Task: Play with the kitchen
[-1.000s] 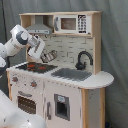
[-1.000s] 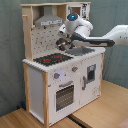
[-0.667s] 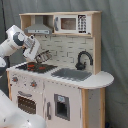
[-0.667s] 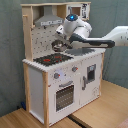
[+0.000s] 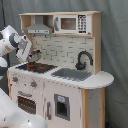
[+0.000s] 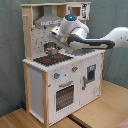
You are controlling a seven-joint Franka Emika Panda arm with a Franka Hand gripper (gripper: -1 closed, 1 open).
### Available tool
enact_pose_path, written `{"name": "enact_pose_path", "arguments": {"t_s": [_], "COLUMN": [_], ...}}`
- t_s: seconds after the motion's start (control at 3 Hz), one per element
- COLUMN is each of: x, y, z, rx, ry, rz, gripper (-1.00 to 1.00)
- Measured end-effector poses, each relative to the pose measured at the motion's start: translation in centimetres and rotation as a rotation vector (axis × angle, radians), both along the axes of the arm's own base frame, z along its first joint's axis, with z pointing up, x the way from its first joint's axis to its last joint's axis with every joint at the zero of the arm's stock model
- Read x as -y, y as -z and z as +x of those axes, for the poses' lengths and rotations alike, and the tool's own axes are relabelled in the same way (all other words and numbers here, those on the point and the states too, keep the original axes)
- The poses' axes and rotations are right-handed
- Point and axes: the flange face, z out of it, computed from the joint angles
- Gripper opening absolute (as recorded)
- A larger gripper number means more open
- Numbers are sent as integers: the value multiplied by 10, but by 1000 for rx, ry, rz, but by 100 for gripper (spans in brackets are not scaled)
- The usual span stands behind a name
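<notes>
Second exterior view showed the kitchen [image 6: 60, 75] standing on a wooden floor [image 6: 100, 112], with a small metal pot [image 6: 50, 47] in the air above its hob [image 6: 52, 59]. The claw [image 6: 58, 44] held the pot. The pot's contents were hidden, and the next move likely called for shifting it.

Both exterior views are evenly and softly lit, without glare. Fine detail is blurred throughout. Faint shadow is cast under the kitchen's [image 5: 60, 70] grey hood [image 6: 47, 20].
</notes>
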Motion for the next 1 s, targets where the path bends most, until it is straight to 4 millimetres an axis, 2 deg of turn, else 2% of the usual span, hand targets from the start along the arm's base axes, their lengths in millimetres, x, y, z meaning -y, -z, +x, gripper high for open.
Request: {"name": "enact_pose_path", "arguments": {"t_s": [0.67,1.0], "x": [-33,-44], "y": [37,46], "z": [15,24], "rx": [-28,-43], "ry": [-48,-64], "rz": [90,120], "gripper": [-100,-100]}}
